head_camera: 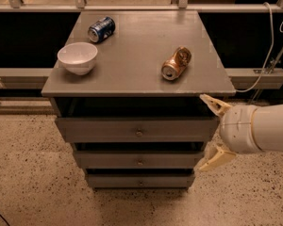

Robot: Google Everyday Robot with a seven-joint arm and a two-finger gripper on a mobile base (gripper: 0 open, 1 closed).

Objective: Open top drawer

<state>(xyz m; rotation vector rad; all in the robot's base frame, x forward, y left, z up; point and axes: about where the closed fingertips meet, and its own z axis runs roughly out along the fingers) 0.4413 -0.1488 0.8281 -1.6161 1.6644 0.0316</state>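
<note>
The claw [201, 133] hung at the right front corner of the grey table [132, 51], reaching in from the right on a thick white arm [259, 128]. It was released and held nothing, its two tan fingers spread wide, one above the other. The upper finger [216, 105] pointed up and to the left, its tip just under the table's front right corner; whether it touched the edge could not be told. The lower finger [216, 157] pointed down and to the left, its tip near the right end of the middle drawer [132, 160].

The top drawer [108, 130] sat directly beneath the table top, with a dark gap showing above its wide grey front. Its small round knob [139, 133] was at the centre of the front, well apart from the claw, which was level with the drawer's right end. Under the middle drawer came the bottom drawer [132, 180], and each had its own knob in line with the first.

On the table a white bowl [78, 57] stood upright near the left edge. A blue can [101, 29] lay on its side behind the bowl, toward the back. A copper-coloured can [176, 63] lay on its side toward the right, apart from both. The table stood on a speckled floor [28, 182], and a white cable [269, 46] ran down behind it on the right.
</note>
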